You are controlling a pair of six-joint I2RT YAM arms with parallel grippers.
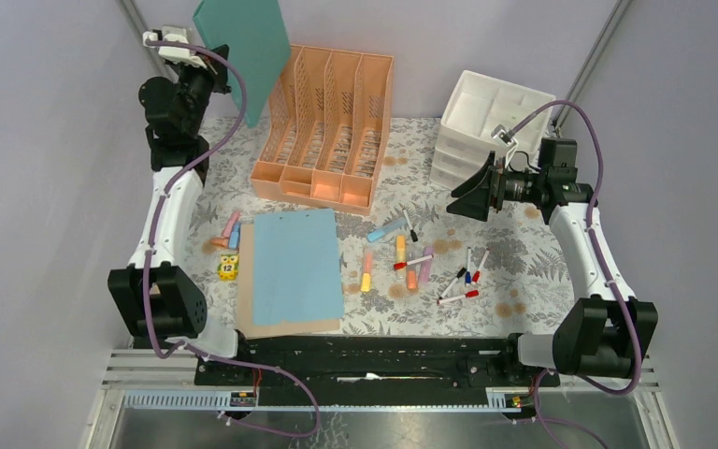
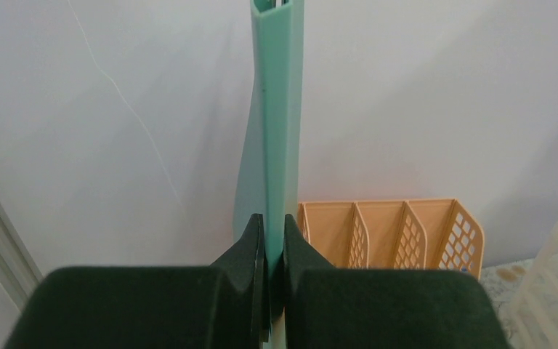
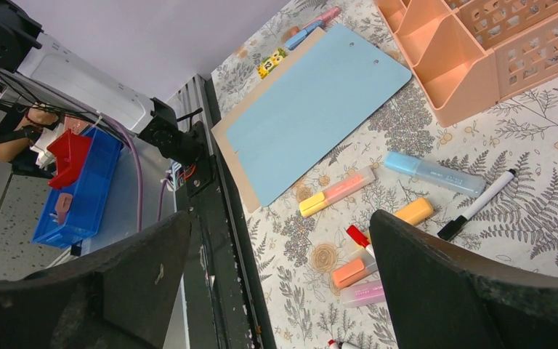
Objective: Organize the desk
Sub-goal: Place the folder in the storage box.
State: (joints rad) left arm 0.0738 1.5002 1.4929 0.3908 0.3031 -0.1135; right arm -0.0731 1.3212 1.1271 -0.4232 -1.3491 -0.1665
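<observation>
The desk (image 1: 524, 253) is covered in a fern-and-flower cloth. My left gripper (image 1: 213, 73) is shut on a teal folder (image 1: 245, 51), held upright in the air just left of the peach file rack (image 1: 327, 126); in the left wrist view the folder's edge (image 2: 276, 109) stands between my fingers (image 2: 251, 254), with the rack (image 2: 392, 233) behind. My right gripper (image 1: 467, 195) is open and empty, raised in front of the white drawer unit (image 1: 486, 122). A blue folder (image 1: 294, 267) lies on a brown clipboard (image 1: 285, 325).
Highlighters (image 1: 399, 248) and markers (image 1: 463, 279) lie scattered at centre right. More highlighters (image 1: 232, 229) and a small yellow die (image 1: 228, 268) lie left of the blue folder. In the right wrist view a blue bin (image 3: 80, 189) sits beyond the table's near edge.
</observation>
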